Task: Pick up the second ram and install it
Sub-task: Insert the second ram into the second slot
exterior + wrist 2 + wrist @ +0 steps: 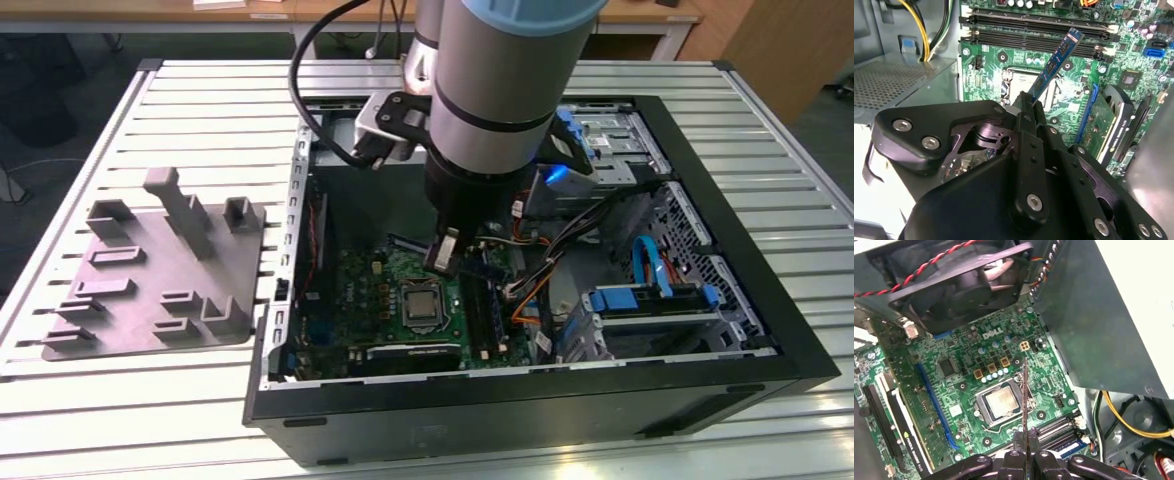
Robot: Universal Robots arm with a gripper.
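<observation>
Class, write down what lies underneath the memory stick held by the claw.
Under the second ram, gripped in the claw, lie the CPU socket and the green board. The claw's body hides the board nearest it.

Bright even light; glare on table (134,425); case (534,415) int. shadowed.

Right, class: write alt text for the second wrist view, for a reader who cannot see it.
The black gripper is shut on the second ram, a thin blue stick held above the CPU socket of the green motherboard. Its far end points towards the long black memory slots.
</observation>
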